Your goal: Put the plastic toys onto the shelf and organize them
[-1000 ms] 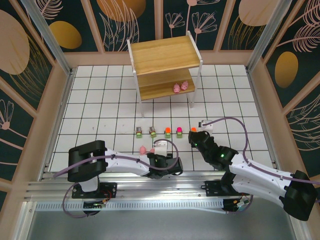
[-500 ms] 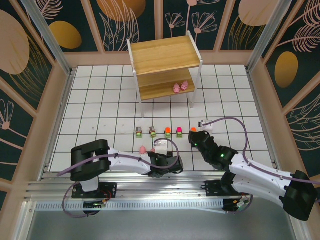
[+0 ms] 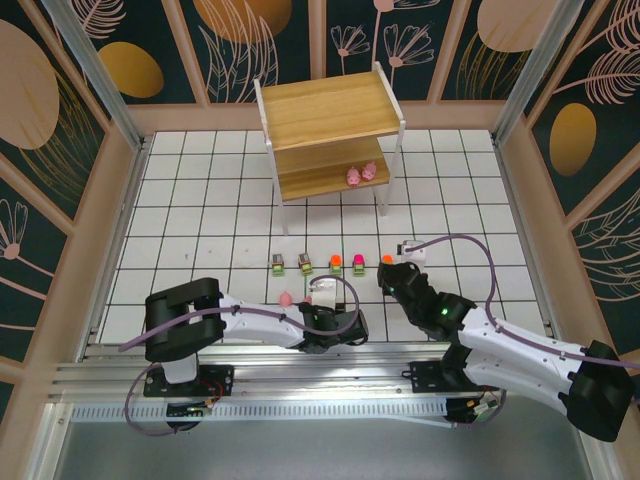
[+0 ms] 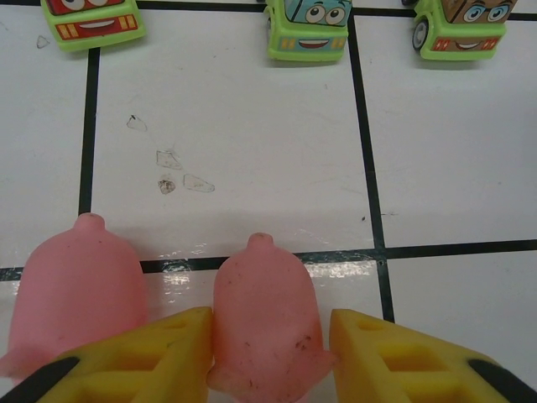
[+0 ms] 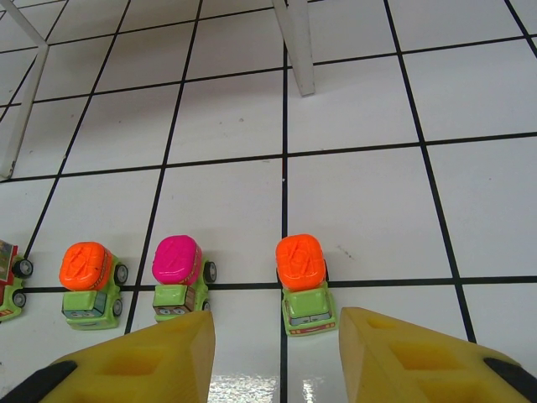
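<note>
A pink pig (image 4: 264, 319) stands on the tiles between the yellow fingers of my left gripper (image 4: 270, 353), which is shut on it: the left pad presses its side and the right pad meets its base. A second pig (image 4: 80, 294) stands just to its left, and from above it shows as (image 3: 285, 298). Five green vehicles stand in a row (image 3: 336, 263). My right gripper (image 5: 277, 344) is open just short of the orange-topped truck (image 5: 304, 281), with nothing between its fingers. Two more pigs (image 3: 360, 173) sit on the lower board of the shelf (image 3: 330, 115).
A pink-topped truck (image 5: 178, 273) and another orange-topped one (image 5: 88, 281) stand left of the right gripper. A white shelf leg (image 5: 295, 46) stands beyond them. Three vehicles (image 4: 308, 29) line up ahead of the left gripper. Dark patterned walls stand on three sides of the tiled floor.
The left gripper's fingers have narrowed onto the pink pig between them. Both arms have stayed almost where they were, and the toys on the floor have not shifted.
</note>
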Tool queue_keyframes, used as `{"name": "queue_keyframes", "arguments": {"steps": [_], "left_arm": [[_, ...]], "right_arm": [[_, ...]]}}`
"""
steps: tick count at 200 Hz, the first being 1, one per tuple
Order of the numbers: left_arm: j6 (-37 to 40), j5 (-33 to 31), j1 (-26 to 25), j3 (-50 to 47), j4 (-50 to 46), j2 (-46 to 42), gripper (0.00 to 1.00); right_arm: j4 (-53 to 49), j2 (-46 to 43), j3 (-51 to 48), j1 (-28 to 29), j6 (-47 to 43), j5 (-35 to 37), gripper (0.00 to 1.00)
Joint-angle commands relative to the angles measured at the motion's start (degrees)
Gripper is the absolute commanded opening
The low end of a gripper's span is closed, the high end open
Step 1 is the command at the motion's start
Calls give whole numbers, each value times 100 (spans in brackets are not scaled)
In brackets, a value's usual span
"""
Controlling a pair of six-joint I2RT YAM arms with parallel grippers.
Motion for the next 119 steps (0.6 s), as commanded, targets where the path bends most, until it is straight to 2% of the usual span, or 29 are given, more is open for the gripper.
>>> {"name": "queue_keyframes", "arguments": {"steps": [1,46,119], "left_arm": [[14,88,43,57,-258,152,38],[89,29,13,153,-341,161,31],[275,-440,-157,807,-960,30,31]], "right_arm": [[82,-38,-97,-24,-41,30,44],[90,-34,-95,-24,-41,26,44],[82,-41,-97,-32,-33,41,44]]}}
